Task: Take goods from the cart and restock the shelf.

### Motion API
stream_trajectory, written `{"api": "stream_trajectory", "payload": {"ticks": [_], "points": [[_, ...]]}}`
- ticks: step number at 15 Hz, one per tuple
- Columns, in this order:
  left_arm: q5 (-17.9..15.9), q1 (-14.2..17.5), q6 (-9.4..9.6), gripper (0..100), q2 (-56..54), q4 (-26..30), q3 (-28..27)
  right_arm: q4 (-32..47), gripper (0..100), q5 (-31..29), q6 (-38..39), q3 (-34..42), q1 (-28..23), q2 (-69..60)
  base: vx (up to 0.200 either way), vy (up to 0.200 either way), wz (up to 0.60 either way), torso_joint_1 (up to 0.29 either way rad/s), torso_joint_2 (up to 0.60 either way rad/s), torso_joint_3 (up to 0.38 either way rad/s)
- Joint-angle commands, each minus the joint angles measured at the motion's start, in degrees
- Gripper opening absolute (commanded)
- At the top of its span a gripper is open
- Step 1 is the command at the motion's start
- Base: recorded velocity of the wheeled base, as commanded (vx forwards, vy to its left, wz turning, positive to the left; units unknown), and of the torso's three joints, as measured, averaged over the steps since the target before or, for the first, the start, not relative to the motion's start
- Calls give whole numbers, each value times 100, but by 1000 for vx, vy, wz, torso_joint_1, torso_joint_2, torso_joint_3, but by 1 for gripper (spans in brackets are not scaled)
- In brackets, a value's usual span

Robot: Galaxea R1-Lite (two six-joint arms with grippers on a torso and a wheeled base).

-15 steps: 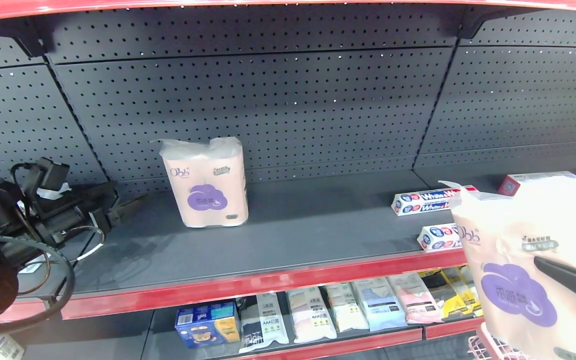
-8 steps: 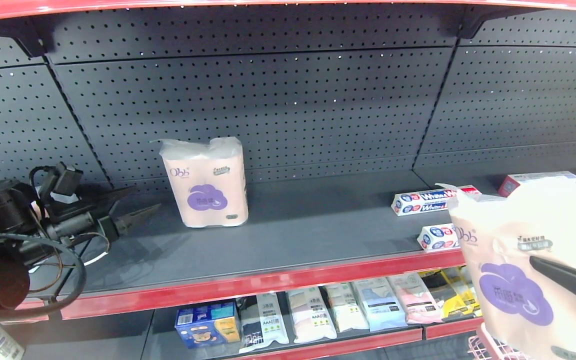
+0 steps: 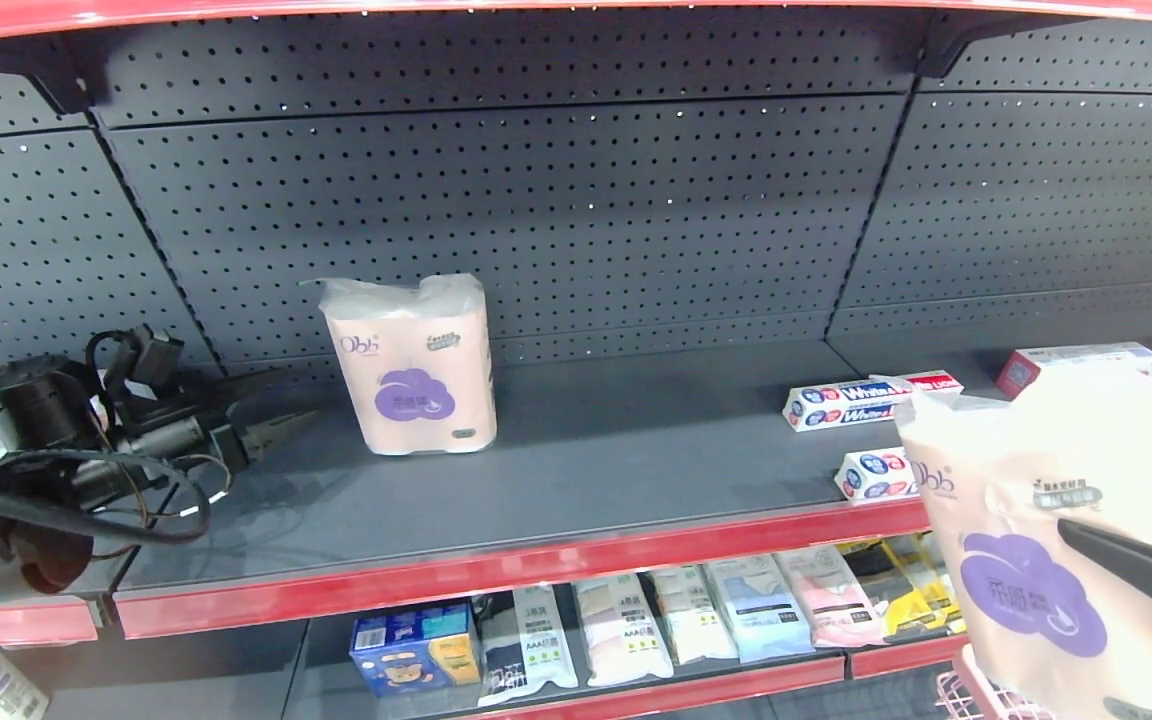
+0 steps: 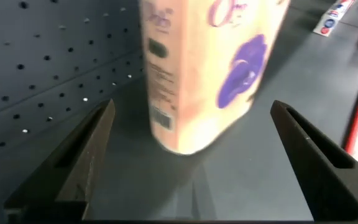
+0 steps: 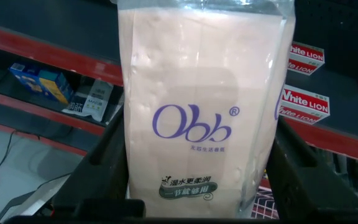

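Currently the right hand (image 5: 201,168) clamps the pack (image 3: 1036,520) by its sides; judged light, soft, slippery-filmed: hold mid-body. Meanwhile the left hand (image 4: 192,106) is spread apart.

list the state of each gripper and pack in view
left gripper: open, empty
right gripper: shut on held pack
held pack: gripped, off the shelf
standing pack: upright on shelf, ungripped
toothpaste boxes: lying flat on shelf
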Motion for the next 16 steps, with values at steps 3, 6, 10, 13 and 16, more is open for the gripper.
{"api": "stream_trajectory", "payload": {"ticks": [3,6,10,13,16], "points": [[-43,-20,-3,100,231,14,-266,-4,0,-7,-19,21,3,-24,0,0,0,0,0,0],[-105,-82,-12,100,345,14,-450,5,0,-7,-71,153,11,-156,0,0,0,0,0,0],[-105,-126,-302,100,477,14,-890,14,0,-7,-168,372,20,-331,0,0,0,0,0,0],[-219,-240,-346,100,503,23,-1039,14,0,-16,-168,364,20,-314,0,0,0,0,0,0],[-289,-337,-354,100,565,31,-1162,31,0,-16,-177,355,20,-323,0,0,0,0,0,0]]}}
